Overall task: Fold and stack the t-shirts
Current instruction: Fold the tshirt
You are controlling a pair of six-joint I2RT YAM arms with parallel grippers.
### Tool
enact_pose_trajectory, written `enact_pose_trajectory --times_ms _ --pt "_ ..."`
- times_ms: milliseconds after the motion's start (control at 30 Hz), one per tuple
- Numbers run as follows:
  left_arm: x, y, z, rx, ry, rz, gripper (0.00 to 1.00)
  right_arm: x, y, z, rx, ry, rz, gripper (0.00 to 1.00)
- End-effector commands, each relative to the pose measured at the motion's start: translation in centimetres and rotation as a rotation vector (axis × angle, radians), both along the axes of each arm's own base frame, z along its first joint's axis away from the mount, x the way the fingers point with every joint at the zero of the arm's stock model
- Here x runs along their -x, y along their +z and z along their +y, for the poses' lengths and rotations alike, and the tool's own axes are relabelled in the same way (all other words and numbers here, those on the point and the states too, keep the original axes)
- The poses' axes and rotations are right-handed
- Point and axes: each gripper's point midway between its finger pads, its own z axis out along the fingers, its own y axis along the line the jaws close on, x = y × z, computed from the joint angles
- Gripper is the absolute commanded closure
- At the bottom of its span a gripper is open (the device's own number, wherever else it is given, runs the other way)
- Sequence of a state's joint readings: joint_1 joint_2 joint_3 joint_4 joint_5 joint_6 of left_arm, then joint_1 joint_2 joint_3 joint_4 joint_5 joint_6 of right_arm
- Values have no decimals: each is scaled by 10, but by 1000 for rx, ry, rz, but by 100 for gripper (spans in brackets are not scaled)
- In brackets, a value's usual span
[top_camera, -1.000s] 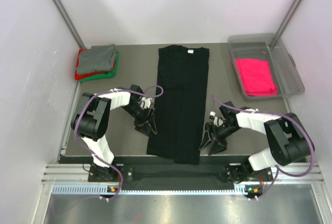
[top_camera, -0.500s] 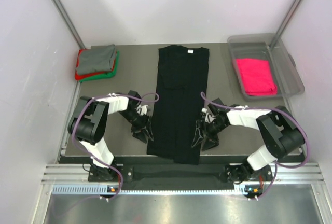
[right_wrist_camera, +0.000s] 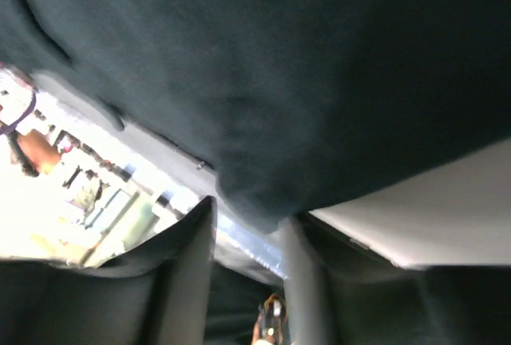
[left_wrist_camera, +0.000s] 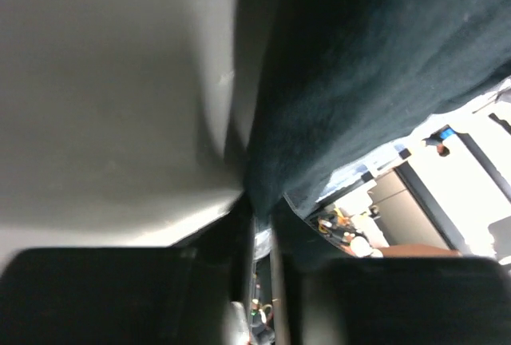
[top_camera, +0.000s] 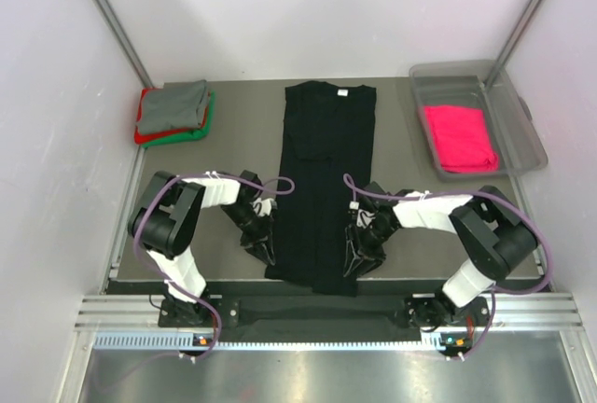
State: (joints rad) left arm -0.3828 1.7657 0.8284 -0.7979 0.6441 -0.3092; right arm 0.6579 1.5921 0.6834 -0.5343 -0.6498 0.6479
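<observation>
Both near hem corners of the tee (top_camera: 326,156), which lies flat well left of the bin (top_camera: 450,68), are engaged. The left gripper (left_wrist_camera: 259,216) is pinched narrow on its corner. The right gripper (right_wrist_camera: 247,211) stands wider round its corner; I cannot tell whether it bites. Risk: lifting with an uneven hold drops one corner and skews the fold, or takes only the top layer.

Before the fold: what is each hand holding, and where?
Left hand pinches the black t-shirt at near-left edge; right hand straddles near-right edge, grip unclear.
</observation>
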Motion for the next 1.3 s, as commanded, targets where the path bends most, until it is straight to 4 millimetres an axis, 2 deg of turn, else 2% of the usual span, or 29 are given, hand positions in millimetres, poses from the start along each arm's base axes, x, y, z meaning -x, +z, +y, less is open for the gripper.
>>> enact_pose_trajectory --times_ms 0,33,67,100,200,233,267,300,333,367,400,533,600,733,767,833,867,900,933,1000,1033,1100,1133,1167,1267 --pt "-7 -16 1 -17 -39 -66 87 -7 -12 -2 50 22 -58 64" --pt "-8 -15 1 -14 -37 -68 100 -8 -10 0 34 25 -63 71" --pt "-10 -15 0 -13 -40 -77 100 -9 -9 2 22 27 -65 81" --pt "-12 -13 -1 -10 -38 -86 100 -10 -8 2 22 28 -71 100" --pt "-25 -3 -3 7 -32 -135 100 -23 3 0 5 33 -138 100" --pt "-30 1 -2 11 -36 -156 100 -32 11 -6 -7 27 -178 100" --pt "-46 10 -5 27 -42 -206 100 -41 18 -8 -27 23 -213 100" --pt "-50 13 0 23 -101 -240 100 -48 29 -12 -58 41 -269 100" --pt "-58 17 2 23 -144 -282 100 -63 39 -17 -87 1 -300 100" --pt "-76 28 2 3 -171 -342 100 -73 48 -18 -106 -15 -340 100" --pt "-84 32 5 -15 -194 -378 100 -81 56 -20 -119 -28 -380 100" --pt "-109 54 -4 22 -228 -469 100 -113 104 -24 -193 -37 -609 100" --pt "-121 57 -5 9 -232 -502 100 -121 117 -25 -207 -25 -682 100" --pt "-159 71 -3 -58 -229 -637 100 -144 131 -36 -189 -10 -799 100" --pt "-175 80 -8 -53 -222 -700 100 -152 137 -36 -192 4 -833 100" --pt "-195 89 -12 -53 -217 -774 100 -165 133 -35 -178 45 -865 100" --pt "-211 94 -14 -70 -211 -820 100 -174 137 -33 -179 52 -883 100" --pt "-225 98 -16 -74 -202 -860 100 -183 128 -33 -170 63 -881 100" --pt "-241 111 -19 -74 -216 -918 100 -189 125 -32 -166 73 -885 100" --pt "-259 105 -21 -98 -225 -942 100 -210 125 -28 -165 107 -947 100" --pt "-267 105 -22 -106 -240 -957 100 -219 112 -29 -148 119 -936 100" --pt "-285 94 -24 -130 -261 -964 100 -240 109 -28 -134 138 -981 100" --pt "-294 96 -27 -128 -264 -983 100 -248 96 -29 -124 131 -955 100" --pt "-298 80 -28 -136 -277 -955 100 -256 96 -28 -126 124 -961 100" --pt "-306 66 -32 -136 -277 -927 100 -278 86 -32 -103 99 -983 100"
